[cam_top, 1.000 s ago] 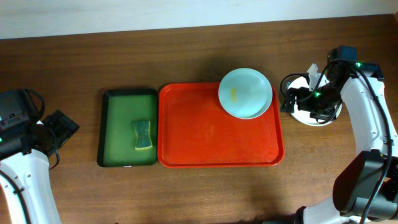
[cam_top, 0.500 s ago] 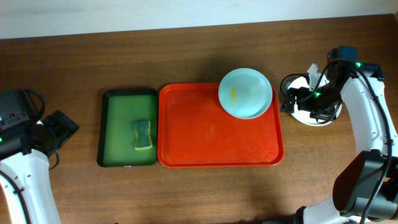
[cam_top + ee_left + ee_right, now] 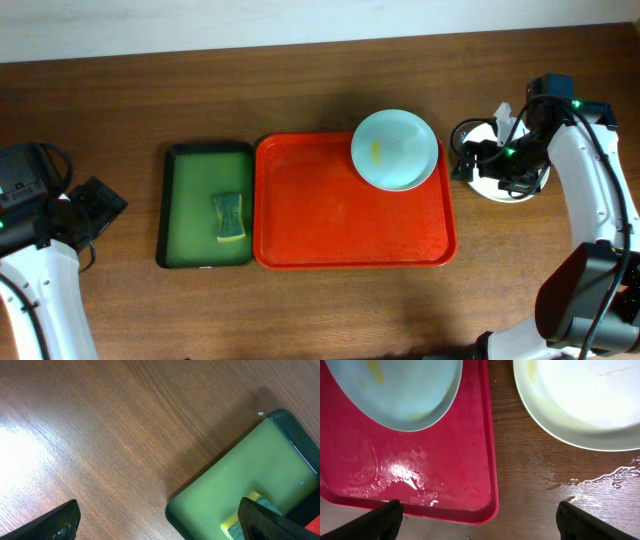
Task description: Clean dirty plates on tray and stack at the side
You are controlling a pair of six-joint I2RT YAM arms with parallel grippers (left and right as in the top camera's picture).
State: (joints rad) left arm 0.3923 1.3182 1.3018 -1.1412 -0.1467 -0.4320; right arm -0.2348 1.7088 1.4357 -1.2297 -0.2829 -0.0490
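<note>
The red tray point(image 3: 340, 235) lies mid-desk with its long axis running left to right. It is a smooth plastic rectangle with rounded corners and a low rim, and its floor is wet and glossy point(image 3: 400, 470). A round, shallow mint plate point(image 3: 394, 150) sits at its far right corner, lapping over the far rim. The yellow smear point(image 3: 376, 151) near its centre is a short streak pointing toward the far edge.

Just right of the tray, on the wooden desk point(image 3: 330, 80), rests a round white plate point(image 3: 487, 187), glazed and partly hidden by the right arm. Water point(image 3: 605, 480) streaks the wood beside it.

The right claw point(image 3: 487, 519) hangs above the gap between tray and white plate, spread wide and empty. The left claw point(image 3: 161, 521) is likewise released, well off to the left, near the green tray point(image 3: 195, 200) that holds a yellow-and-green sponge point(image 3: 230, 217).
</note>
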